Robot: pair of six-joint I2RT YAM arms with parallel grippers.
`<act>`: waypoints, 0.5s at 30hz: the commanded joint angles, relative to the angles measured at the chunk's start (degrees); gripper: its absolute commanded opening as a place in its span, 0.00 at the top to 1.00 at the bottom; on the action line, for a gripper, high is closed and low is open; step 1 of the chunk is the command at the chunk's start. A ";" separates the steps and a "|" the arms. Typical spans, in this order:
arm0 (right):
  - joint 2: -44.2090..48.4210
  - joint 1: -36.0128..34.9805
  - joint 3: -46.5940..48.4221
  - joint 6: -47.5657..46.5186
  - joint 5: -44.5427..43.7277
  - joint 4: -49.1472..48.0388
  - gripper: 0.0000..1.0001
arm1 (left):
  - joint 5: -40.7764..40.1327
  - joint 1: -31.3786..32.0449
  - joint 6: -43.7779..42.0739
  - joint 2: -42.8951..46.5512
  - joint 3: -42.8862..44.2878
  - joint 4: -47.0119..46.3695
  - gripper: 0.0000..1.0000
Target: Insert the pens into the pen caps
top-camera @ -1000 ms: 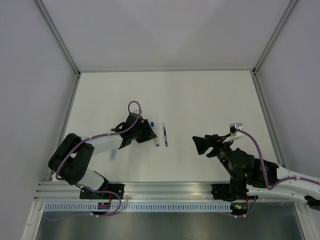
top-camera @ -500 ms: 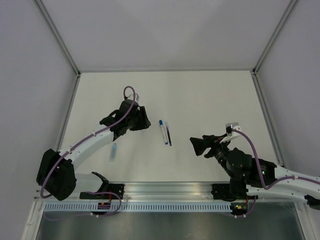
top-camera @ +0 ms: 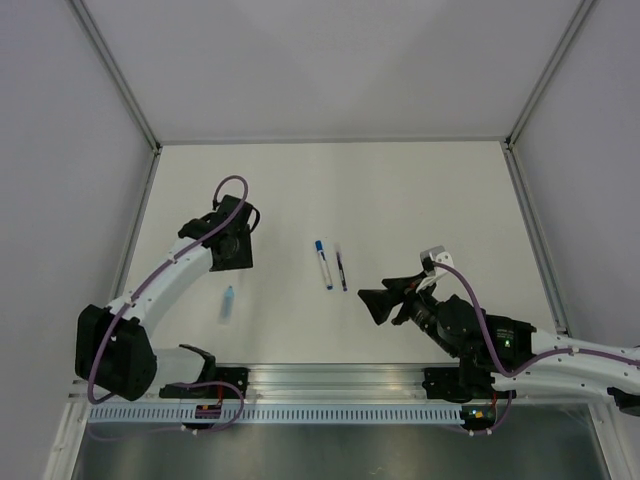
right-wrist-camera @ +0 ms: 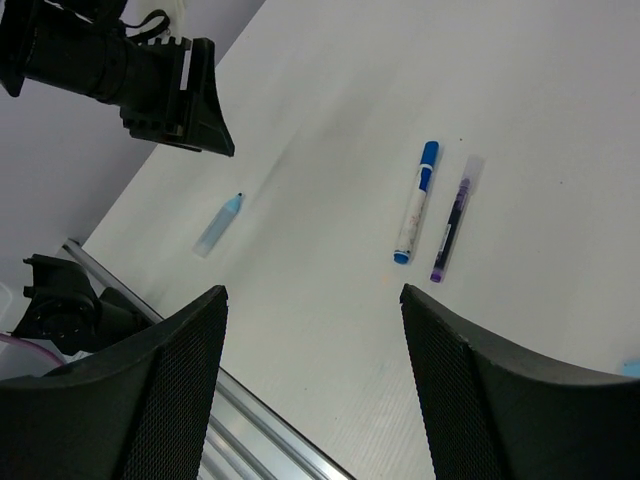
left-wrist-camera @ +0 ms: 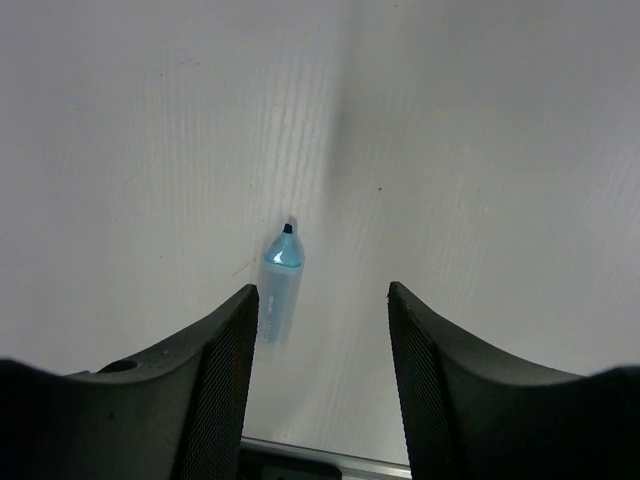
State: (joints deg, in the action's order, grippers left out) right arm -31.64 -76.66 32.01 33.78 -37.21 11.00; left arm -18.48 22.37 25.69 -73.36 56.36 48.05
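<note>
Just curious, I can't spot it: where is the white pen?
In the top view the white pen lies mid-table, just left of the dark pen, with the light blue piece farther left.

This was a robot laboratory cell. A bare white counter [top-camera: 400, 190] was closed in by plain pale walls [top-camera: 300, 60] and aluminium frame posts [top-camera: 115, 75]. In front of the left gripper [left-wrist-camera: 322, 300] and the right gripper [right-wrist-camera: 312, 298], an aluminium rail [top-camera: 330, 378] carried the arm bases [top-camera: 215, 382] with purple cables [top-camera: 232, 185].
</note>
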 commanded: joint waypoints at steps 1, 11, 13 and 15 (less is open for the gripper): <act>0.09 -0.24 -0.28 -1.00 1.00 -2.30 0.24 | 5.64 -1.01 -4.24 -4.40 0.24 2.92 0.41; 2.10 -0.15 -0.46 -1.79 -1.99 -1.16 0.24 | 2.66 -5.75 -3.89 -24.71 3.14 8.19 0.46; 2.37 -0.24 -0.54 -1.87 -2.51 -0.72 0.24 | 3.18 -7.24 -5.03 -26.56 3.49 8.72 0.46; 2.46 -0.15 -0.37 -1.88 -2.25 -0.55 0.24 | 5.54 -7.78 -7.58 -27.09 3.41 8.37 0.46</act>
State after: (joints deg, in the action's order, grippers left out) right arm -29.74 -76.66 31.64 32.75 -38.11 10.35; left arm -14.83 15.81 22.37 -99.33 57.98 55.02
